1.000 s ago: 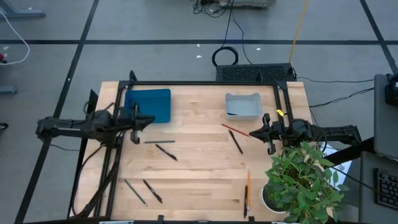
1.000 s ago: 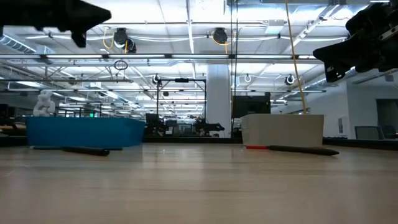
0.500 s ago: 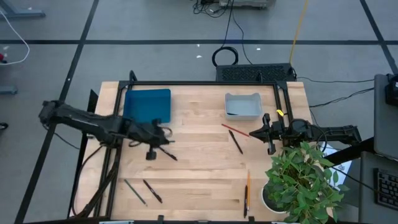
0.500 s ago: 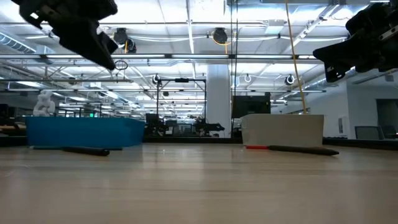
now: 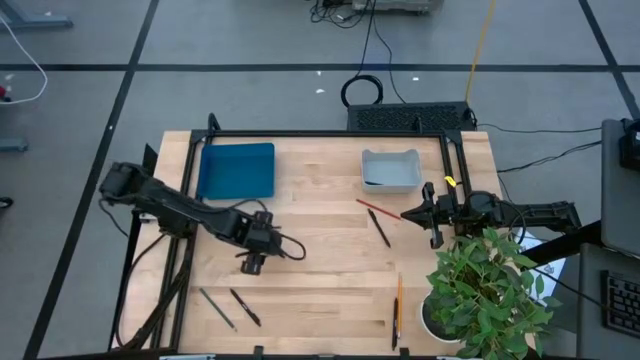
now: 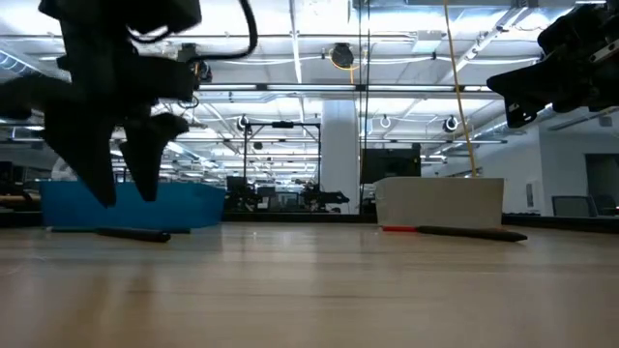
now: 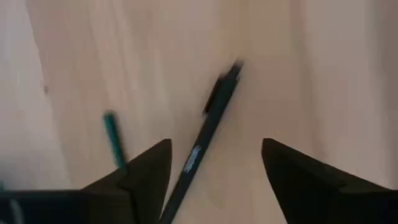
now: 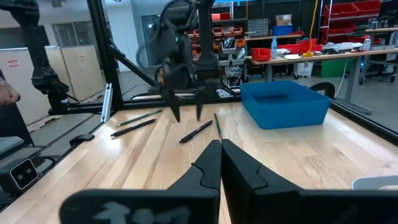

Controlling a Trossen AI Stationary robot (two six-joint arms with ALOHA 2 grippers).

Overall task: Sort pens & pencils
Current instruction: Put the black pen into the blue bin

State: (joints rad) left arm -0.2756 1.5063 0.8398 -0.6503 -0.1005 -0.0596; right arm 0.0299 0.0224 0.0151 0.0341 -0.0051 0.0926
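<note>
Straddling black pen [image 7: 200,142], green pencil [image 7: 113,138] beside

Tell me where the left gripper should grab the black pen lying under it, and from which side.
Grip the black pen near the middle of its barrel, coming straight down from above. It lies flat on the table, so only its two long sides are free. The left gripper is open and straddles the barrel, one finger on each side. The teal stick beside it lies apart, probably outside the fingers' closing path.
</note>
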